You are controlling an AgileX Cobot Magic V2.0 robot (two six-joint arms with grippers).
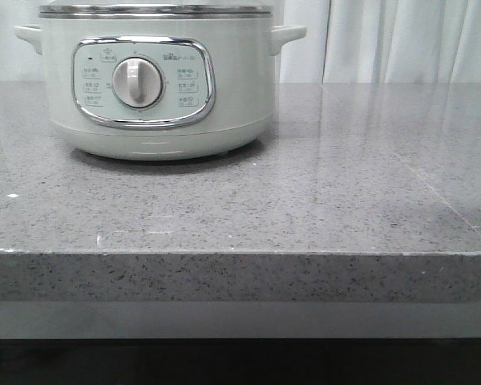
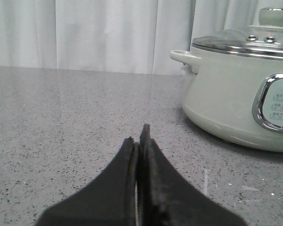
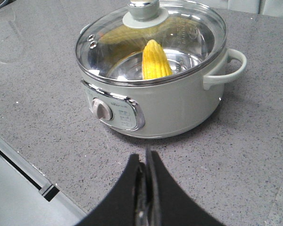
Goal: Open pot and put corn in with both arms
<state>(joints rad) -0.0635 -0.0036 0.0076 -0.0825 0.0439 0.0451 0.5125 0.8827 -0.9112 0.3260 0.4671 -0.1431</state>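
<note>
The pale grey-green pot (image 1: 156,80) stands at the back left of the grey stone table with its steel-rimmed glass lid (image 3: 151,40) on. It also shows in the left wrist view (image 2: 236,94) and the right wrist view (image 3: 174,108). The yellow corn (image 3: 155,60) stands tilted inside the pot, seen through the lid. My left gripper (image 2: 139,136) is shut and empty, low over the table beside the pot. My right gripper (image 3: 145,157) is shut and empty, above the table in front of the pot's control panel (image 3: 115,112). Neither gripper shows in the front view.
The grey speckled table (image 1: 305,200) ends in a front edge (image 1: 240,255). White curtains (image 1: 401,40) hang behind it. The pot's side handles (image 3: 233,66) stick out on both sides.
</note>
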